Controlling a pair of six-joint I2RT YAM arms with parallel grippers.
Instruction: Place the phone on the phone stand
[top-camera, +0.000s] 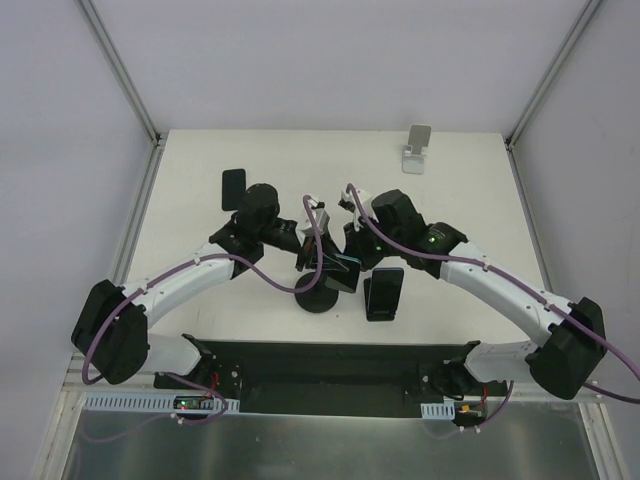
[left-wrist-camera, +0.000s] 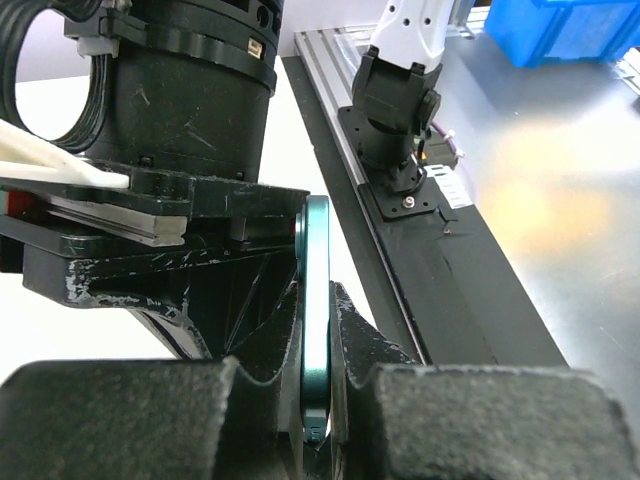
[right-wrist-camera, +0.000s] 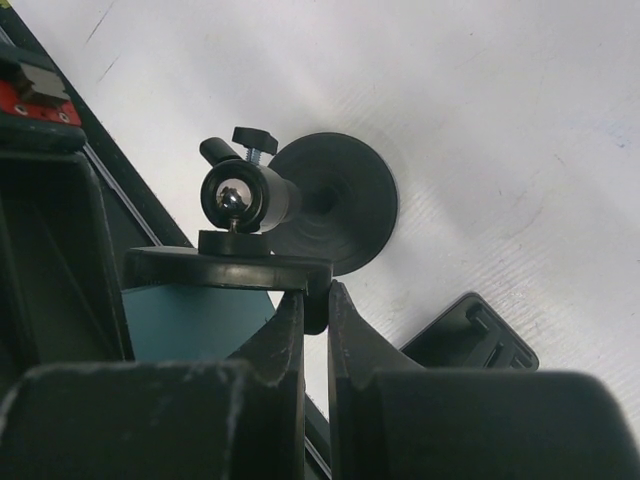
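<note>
The teal phone (left-wrist-camera: 316, 300) stands on edge, and my left gripper (left-wrist-camera: 317, 330) is shut on its thin side. In the top view the phone (top-camera: 338, 273) sits at the head of the black phone stand (top-camera: 318, 298), above the stand's round base. My right gripper (right-wrist-camera: 316, 300) is shut on the rim of the stand's holder plate (right-wrist-camera: 230, 268), under its ball joint (right-wrist-camera: 235, 197). The phone's teal face (right-wrist-camera: 195, 322) shows just below that plate. Both grippers meet at mid-table, the left gripper (top-camera: 308, 243) beside the right gripper (top-camera: 350, 250).
A black phone (top-camera: 233, 188) lies flat at the back left. A dark slab-shaped holder (top-camera: 384, 293) stands just right of the stand base. A white stand (top-camera: 418, 148) is at the far back right. The black mounting plate (top-camera: 330, 375) runs along the near edge.
</note>
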